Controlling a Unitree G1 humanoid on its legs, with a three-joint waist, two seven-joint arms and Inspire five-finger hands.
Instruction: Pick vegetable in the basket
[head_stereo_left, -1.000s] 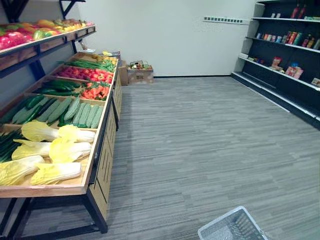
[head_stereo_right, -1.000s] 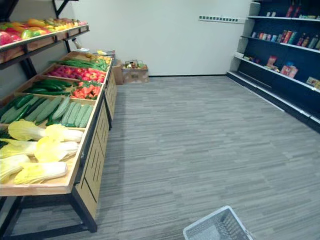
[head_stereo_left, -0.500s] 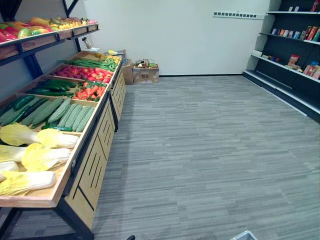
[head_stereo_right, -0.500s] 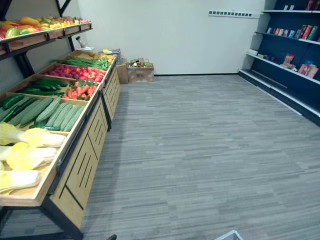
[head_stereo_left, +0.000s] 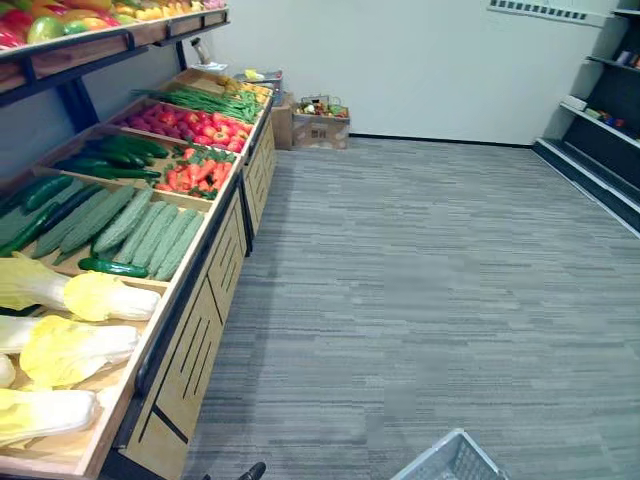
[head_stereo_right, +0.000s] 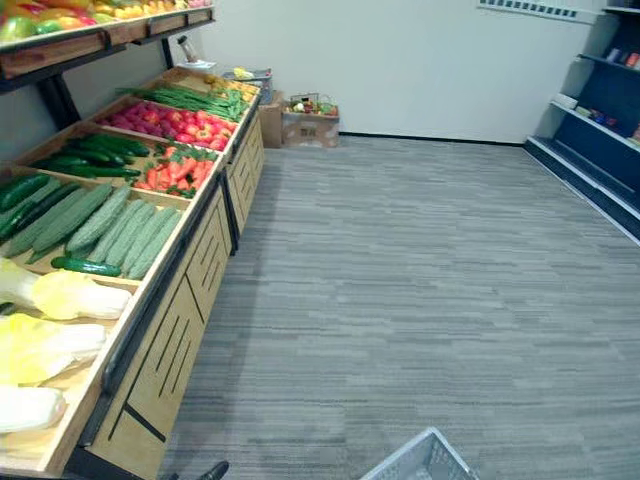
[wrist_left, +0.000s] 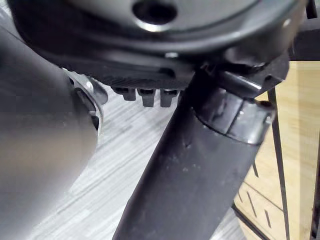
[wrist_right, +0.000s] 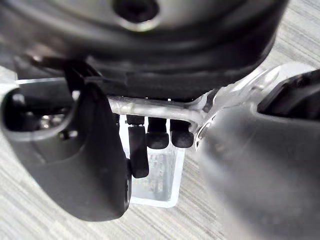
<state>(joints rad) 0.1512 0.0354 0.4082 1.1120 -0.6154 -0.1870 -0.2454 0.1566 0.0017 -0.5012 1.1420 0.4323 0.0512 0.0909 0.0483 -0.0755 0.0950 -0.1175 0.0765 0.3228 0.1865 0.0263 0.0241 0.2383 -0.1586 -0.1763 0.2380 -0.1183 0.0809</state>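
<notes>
Cucumbers (head_stereo_left: 150, 228), cabbages (head_stereo_left: 95, 297) on wooden stand (head_stereo_left: 205, 320)

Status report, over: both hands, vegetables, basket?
Right hand shut on basket handle. Left hand hangs beside produce stand. Cucumbers, napa cabbages lie on stand.

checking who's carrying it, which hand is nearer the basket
Right. The right hand is curled round the handle of the basket, which hangs just below it. The left hand is beside the wooden stand, away from the basket.
</notes>
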